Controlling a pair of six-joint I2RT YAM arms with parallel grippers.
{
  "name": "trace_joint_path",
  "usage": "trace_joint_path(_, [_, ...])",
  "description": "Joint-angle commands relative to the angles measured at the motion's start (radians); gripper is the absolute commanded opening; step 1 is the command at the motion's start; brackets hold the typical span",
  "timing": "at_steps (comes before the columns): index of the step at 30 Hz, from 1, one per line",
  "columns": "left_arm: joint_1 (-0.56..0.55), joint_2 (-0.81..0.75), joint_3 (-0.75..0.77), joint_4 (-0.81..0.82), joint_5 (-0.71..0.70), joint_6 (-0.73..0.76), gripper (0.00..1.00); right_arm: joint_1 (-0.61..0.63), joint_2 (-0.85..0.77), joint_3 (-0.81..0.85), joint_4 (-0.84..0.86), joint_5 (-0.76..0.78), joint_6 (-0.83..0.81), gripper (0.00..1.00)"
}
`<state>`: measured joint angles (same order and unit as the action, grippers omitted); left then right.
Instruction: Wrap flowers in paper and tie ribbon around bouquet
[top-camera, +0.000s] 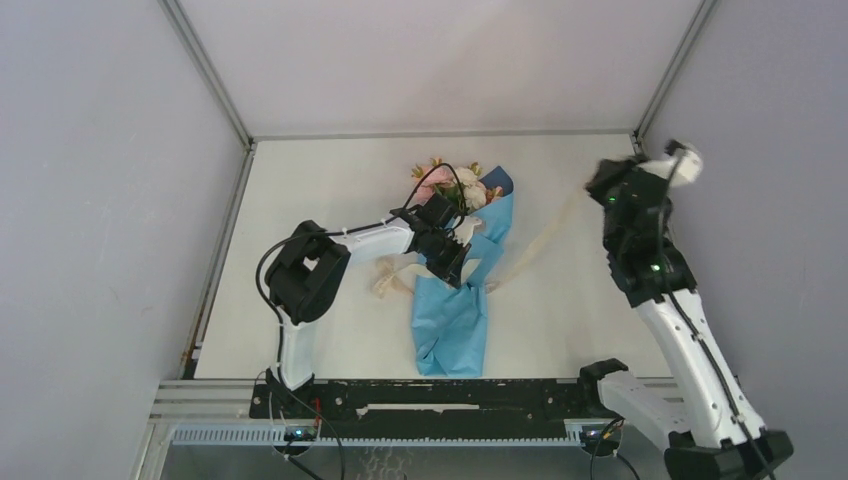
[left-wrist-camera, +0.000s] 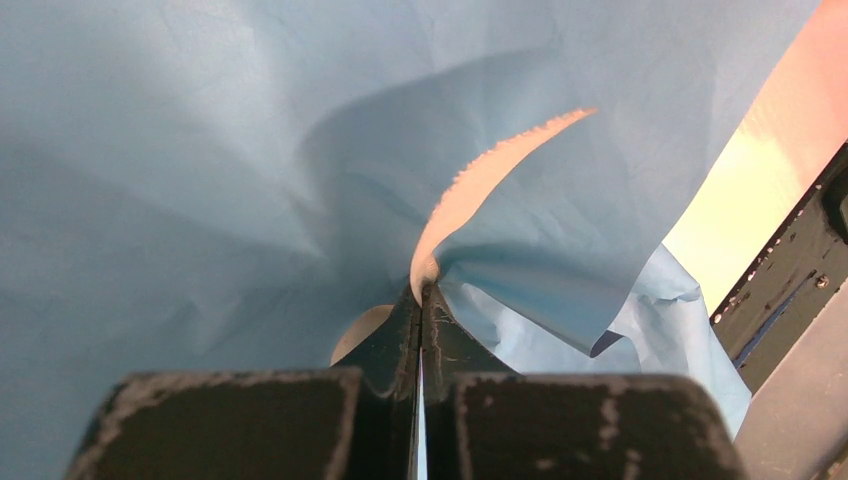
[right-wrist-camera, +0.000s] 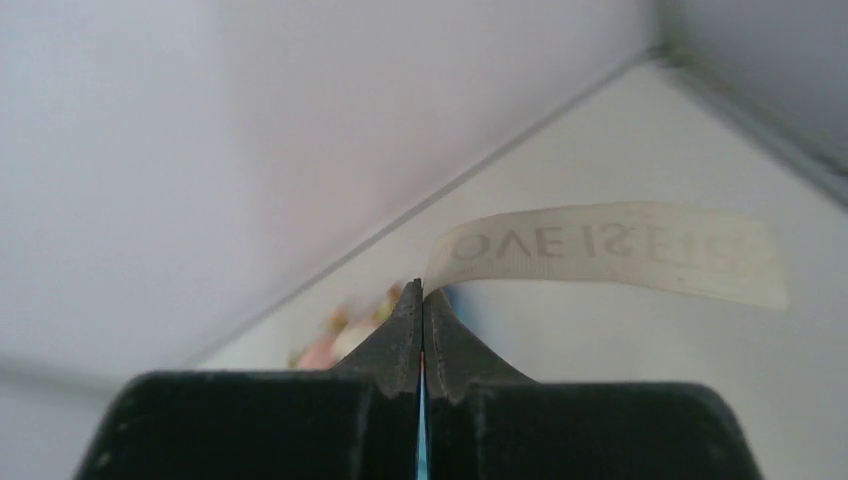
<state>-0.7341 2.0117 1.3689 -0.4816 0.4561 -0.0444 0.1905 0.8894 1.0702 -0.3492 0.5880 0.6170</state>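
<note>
Item: bouquet (top-camera: 452, 320), centre of tabletop (top-camera: 300, 330). Its long axis runs lower centre to upper centre, with the paper (left-wrist-camera: 200, 150) tail nearest you and the flowers (top-camera: 455, 185) farthest. Your left tool (left-wrist-camera: 421, 290), jaws shut, pinches the ribbon (right-wrist-camera: 610, 250) at the waist. The ribbon stretches toward upper right, where your raised right tool (right-wrist-camera: 421, 290) clamps its end. Lettering: "OVE IS" legible, remainder blurred.

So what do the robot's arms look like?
The left arm and right arm are white tubes with chunky black joints. Thin black cables loop along them, and tiny green lights glow on the right one. The jaws are black, scuffed and pointed.
</note>
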Motion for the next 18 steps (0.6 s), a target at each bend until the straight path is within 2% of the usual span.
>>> trace_joint_path(1, [-0.001,-0.046,-0.006,0.009,-0.043,0.043,0.00,0.156,0.147,0.011,0.186,-0.475,-0.247,0.00])
trace_joint_path(4, [-0.001,-0.075,-0.024,0.015,-0.050,0.072,0.00,0.157,0.275,0.004,0.245,-0.798,-0.203,0.00])
trace_joint_path(6, [-0.001,-0.093,-0.045,0.021,-0.063,0.094,0.00,0.155,0.370,0.005,0.297,-0.941,-0.212,0.00])
trace_joint_path(9, [-0.001,-0.116,-0.079,0.040,-0.070,0.111,0.00,0.133,0.477,0.003,0.374,-1.019,-0.180,0.00])
trace_joint_path(14, [-0.005,-0.130,-0.119,0.068,-0.060,0.119,0.00,0.125,0.745,0.012,0.527,-1.250,-0.077,0.00])
trace_joint_path(18, [-0.013,-0.174,-0.148,0.070,-0.051,0.151,0.00,0.141,0.910,0.027,0.548,-1.302,-0.034,0.00])
